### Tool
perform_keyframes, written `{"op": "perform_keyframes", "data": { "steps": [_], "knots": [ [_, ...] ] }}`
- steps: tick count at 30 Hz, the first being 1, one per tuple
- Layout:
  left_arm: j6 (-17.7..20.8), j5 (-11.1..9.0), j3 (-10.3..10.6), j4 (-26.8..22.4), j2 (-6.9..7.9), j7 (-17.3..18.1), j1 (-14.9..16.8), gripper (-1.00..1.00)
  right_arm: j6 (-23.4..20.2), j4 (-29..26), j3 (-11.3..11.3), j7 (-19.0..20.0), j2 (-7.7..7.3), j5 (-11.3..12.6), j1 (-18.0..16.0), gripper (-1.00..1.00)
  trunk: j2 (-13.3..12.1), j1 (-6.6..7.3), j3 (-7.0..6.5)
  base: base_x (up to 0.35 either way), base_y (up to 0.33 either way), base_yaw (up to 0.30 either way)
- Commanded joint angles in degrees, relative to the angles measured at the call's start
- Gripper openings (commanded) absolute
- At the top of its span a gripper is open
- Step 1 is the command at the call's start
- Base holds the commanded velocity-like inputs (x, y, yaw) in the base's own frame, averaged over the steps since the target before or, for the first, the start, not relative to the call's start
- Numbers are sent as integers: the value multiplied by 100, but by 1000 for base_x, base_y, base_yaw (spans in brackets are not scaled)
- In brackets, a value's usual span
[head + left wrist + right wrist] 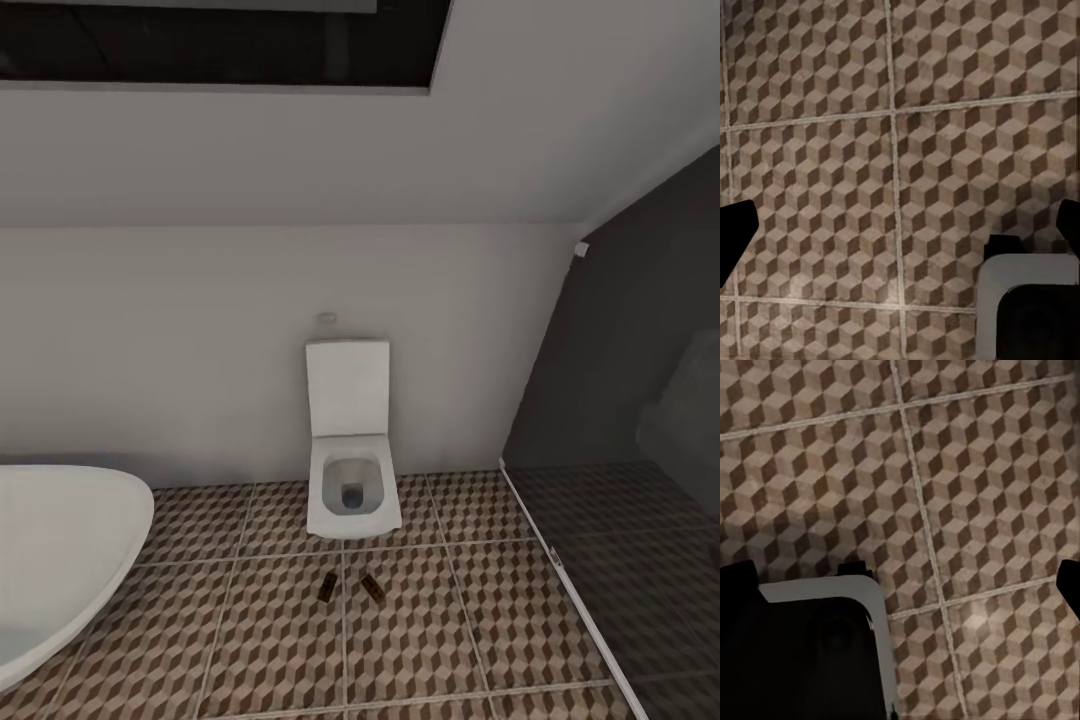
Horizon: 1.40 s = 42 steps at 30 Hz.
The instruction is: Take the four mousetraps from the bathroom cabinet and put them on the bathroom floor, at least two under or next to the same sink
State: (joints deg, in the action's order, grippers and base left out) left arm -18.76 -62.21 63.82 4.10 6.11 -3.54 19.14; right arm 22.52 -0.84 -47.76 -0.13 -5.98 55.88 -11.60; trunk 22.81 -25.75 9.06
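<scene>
Two mousetraps lie on the bathroom floor [270, 640] of cube-patterned tiles, one [328, 588] beside the other [372, 587], just in front of the white toilet. They are small dark-tan boards, a short gap apart. My left gripper [900, 232] hangs open over bare tiles, its dark fingertips [735, 244] at the picture's edges. My right gripper [900, 581] is likewise open above the tiles, with nothing between its fingertips [1069, 583]. The cabinet and the bathroom sink are out of view.
A white toilet [348, 450] stands against the far wall. The white oval bathtub [50, 550] fills the left foreground. A dark glazed shower area [640, 520] with a white floor strip [560, 570] closes the right. A white-and-black part of my own body [1031, 315] sits below each wrist.
</scene>
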Motion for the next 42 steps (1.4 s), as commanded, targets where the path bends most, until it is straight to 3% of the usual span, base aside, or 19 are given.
{"op": "perform_keyframes", "data": {
  "steps": [1, 6, 11, 16, 27, 34, 36, 42],
  "knots": [
    [0, -16, 35, 5, -22, -27, 3, 100, -7, -6, -49, -4, 4, 80, 16, 100, 11, -3, 11, 0, 0, 0],
    [281, -73, 34, 10, -90, -49, -2, 100, -447, -11, -49, -25, 107, 152, 69, 100, 11, -3, 11, 0, 0, 0],
    [929, -89, 34, 11, -109, -57, -11, 100, -1090, -17, -49, -29, 270, 174, 81, 100, 11, -3, 11, 0, 0, 0],
    [1487, -96, 34, 5, -125, -52, -15, 100, -1429, -20, -49, -31, 375, 182, 86, 100, 11, -3, 11, 0, 0, 0],
    [1728, -98, 34, 10, -236, -57, -35, 100, -1576, -30, -49, -27, 415, 185, 87, 100, 11, -3, 11, 0, 0, 0],
    [2295, -99, 34, 10, -315, -53, -99, 100, -1646, -35, -49, -25, 421, 186, 87, 100, 11, -3, 11, 0, 0, 0],
    [2576, -99, 34, 9, -358, -44, -110, 100, -1803, -37, -49, -13, 421, 186, 87, 100, 11, -3, 11, 0, 0, 0],
    [2921, -99, 34, 11, -453, -33, -119, 100, -2381, -46, -44, 15, 410, 193, 87, 100, 11, -3, 11, 0, 0, 0]
  ]
}}
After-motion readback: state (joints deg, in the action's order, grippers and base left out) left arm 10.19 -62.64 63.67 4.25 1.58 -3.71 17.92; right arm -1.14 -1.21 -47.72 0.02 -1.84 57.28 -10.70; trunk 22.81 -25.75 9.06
